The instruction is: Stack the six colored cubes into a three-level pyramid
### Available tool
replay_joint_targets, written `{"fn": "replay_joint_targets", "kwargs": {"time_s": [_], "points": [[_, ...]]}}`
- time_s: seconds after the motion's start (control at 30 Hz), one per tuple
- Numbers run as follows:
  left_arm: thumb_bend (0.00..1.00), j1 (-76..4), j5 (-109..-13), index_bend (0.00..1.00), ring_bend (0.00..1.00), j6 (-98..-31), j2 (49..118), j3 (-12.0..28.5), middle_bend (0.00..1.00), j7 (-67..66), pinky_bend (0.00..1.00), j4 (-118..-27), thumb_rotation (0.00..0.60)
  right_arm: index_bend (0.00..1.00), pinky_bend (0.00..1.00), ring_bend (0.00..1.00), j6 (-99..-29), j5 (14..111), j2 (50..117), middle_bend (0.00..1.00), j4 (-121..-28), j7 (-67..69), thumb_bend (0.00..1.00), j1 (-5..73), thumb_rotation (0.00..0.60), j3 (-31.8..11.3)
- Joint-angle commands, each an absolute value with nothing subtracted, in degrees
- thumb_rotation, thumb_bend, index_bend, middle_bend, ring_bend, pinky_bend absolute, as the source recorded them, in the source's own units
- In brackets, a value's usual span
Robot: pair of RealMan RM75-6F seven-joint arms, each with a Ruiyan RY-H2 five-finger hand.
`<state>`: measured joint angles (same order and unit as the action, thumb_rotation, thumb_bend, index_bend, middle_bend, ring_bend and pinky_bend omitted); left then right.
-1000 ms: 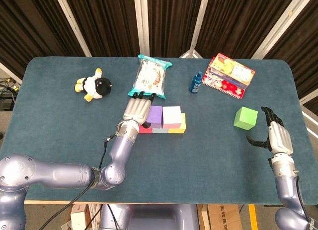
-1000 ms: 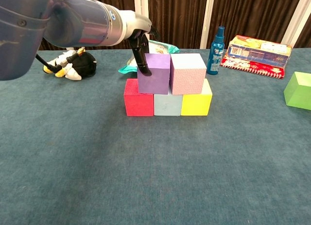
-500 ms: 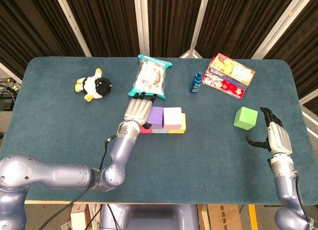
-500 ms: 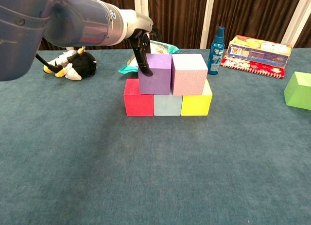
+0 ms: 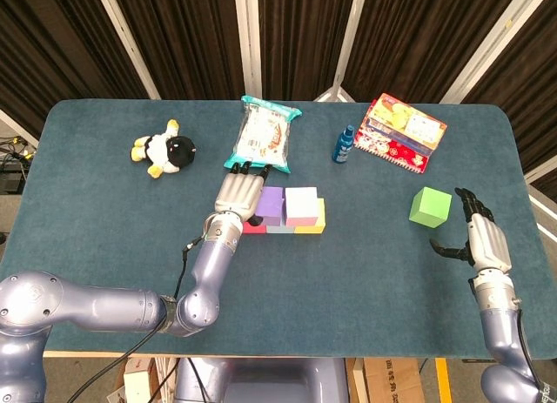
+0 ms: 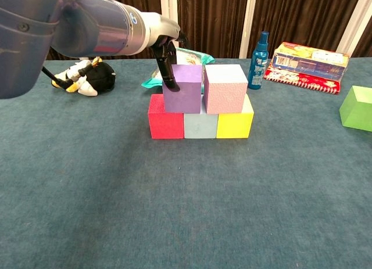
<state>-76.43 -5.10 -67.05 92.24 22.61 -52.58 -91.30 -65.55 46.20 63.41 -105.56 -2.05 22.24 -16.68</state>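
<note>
purple cube (image 6: 182, 88): matte, second level, straddling red cube (image 6: 165, 117) and grey cube (image 6: 200, 125)
left hand (image 5: 240, 191): thumb at the purple cube's front face; grip unclear
green cube (image 5: 431, 206): alone, well right of the purple cube
right hand (image 5: 477, 233): fingers spread, holding nothing

Teal carpeted table (image 5: 104, 238), dark curtains (image 5: 183, 37) behind — pale slanted poles (image 5: 248, 37), cardboard boxes (image 5: 392, 381) on floor

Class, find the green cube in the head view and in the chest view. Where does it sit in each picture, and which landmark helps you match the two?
Head view: the green cube sits right of centre on the table, apart from the stack, just beside the right hand.
Chest view: the green cube is at the right edge, partly cut off.
Shared landmark: the blue bottle, behind and left of the cube in both.
</note>
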Motion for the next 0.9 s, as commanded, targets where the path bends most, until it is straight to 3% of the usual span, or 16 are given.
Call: {"fn": "replay_joint_targets", "kwargs": {"time_s": [0.03,0.33,0.6,0.9], "points": [[0.32,-76.4,-5.19,0.07,0.04,-67.06,92.38,22.62,0.32,-52.61,0.06,-91.2,0.6,0.0,0.01,0.0,-65.49,46.15,63.43,0.0,-105.59,-2.01,0.26,22.27,0.6,-16.7],[0.3,-76.22,-5.21,0.06,0.04,-67.04,92.71,22.72,0.27,-52.73,0.06,-91.2,0.6,0.0,0.01,0.0,-65.54,46.09,63.3,0.0,-105.68,-1.88,0.26,22.25,0.6,-16.77],[0.24,-75.8,-5.17,0.02,0.03,-66.91,92.38,22.72,0.13,-52.83,0.06,-91.74,0.6,0.0,0.01,0.0,-65.48,46.24,63.24,0.0,-105.67,-1.79,0.26,22.23,0.6,-16.72],[0.16,-74.76,-5.84,0.0,0.01,-67.04,91.04,22.9,0.1,-51.94,0.05,-93.9,0.6,0.0,0.01,0.0,-65.24,46.15,63.19,0.0,-105.56,-1.69,0.26,22.23,0.6,-16.61]]}}
